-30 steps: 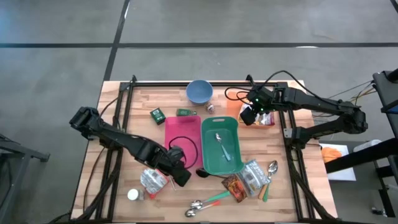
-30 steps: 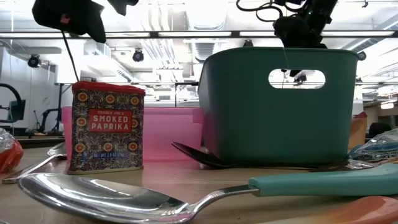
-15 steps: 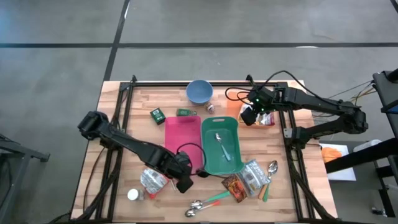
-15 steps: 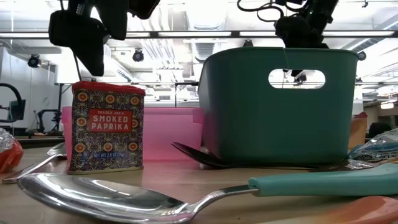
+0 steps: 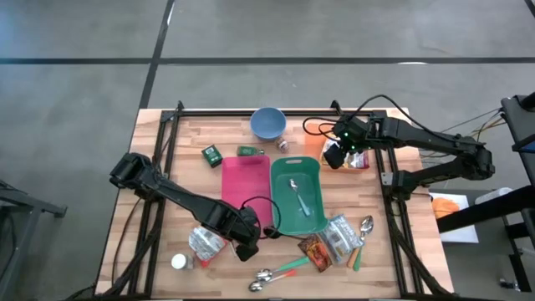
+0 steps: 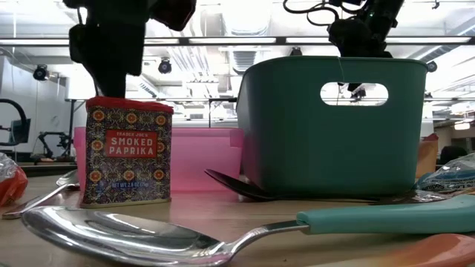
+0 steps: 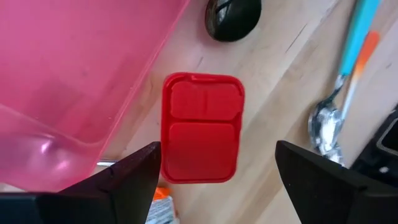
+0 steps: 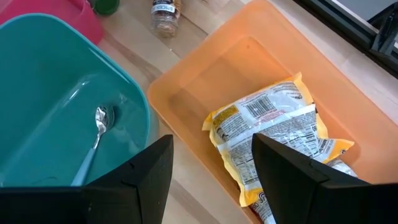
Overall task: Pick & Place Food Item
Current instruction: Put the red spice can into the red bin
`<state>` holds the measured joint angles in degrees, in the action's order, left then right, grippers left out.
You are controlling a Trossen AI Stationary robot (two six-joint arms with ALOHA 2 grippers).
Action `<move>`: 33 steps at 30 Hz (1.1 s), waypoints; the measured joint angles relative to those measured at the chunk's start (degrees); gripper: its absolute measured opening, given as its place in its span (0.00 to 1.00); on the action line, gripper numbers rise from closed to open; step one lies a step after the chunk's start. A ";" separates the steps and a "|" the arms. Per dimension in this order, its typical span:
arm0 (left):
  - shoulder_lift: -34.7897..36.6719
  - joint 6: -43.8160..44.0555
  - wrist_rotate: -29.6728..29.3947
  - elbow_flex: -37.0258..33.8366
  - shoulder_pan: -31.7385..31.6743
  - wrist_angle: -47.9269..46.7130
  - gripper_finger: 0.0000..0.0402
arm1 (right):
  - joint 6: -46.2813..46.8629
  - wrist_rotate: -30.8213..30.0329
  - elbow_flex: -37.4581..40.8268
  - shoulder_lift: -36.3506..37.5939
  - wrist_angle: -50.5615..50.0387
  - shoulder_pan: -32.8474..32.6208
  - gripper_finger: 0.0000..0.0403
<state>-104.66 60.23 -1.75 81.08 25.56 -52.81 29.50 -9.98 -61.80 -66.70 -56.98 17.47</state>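
Observation:
The smoked paprika tin (image 6: 126,152) stands upright on the wooden table, near the pink bin's near end; its red lid (image 7: 202,127) faces my left wrist camera. My left gripper (image 7: 217,180) hangs open just above it, pointing down, one finger on either side of the lid and apart from it; the high view shows my left gripper (image 5: 247,242) over the tin. My right gripper (image 8: 214,180) waits open above the orange bin (image 8: 205,68), which holds yellow snack packets (image 8: 273,134).
The pink bin (image 5: 245,180) and the teal bin (image 5: 297,196) with a spoon (image 8: 93,124) in it stand mid-table. A blue bowl (image 5: 267,123) sits at the far edge. Packets (image 5: 330,242), spoons (image 5: 276,272) and a silver packet (image 5: 205,242) lie along the near edge.
My left gripper has sunk toward the paprika tin and has rolled about its own axis. It still stands right over the tin.

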 joint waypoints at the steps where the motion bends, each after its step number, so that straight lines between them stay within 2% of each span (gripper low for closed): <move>1: -0.18 -0.41 -0.10 0.02 0.00 0.04 0.79 | 0.01 0.00 0.00 0.00 -0.04 0.00 0.53; 29: -2.49 -7.48 -0.62 -2.74 0.00 2.00 0.79 | 0.06 1.09 0.00 -0.02 -0.23 0.02 0.53; 33: -2.49 -7.53 -1.13 -2.75 0.00 1.98 0.76 | 0.07 1.14 0.00 -0.02 -0.26 0.02 0.53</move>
<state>-107.15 52.71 -2.88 78.34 25.56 -50.83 29.58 -8.84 -61.80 -66.72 -57.23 17.50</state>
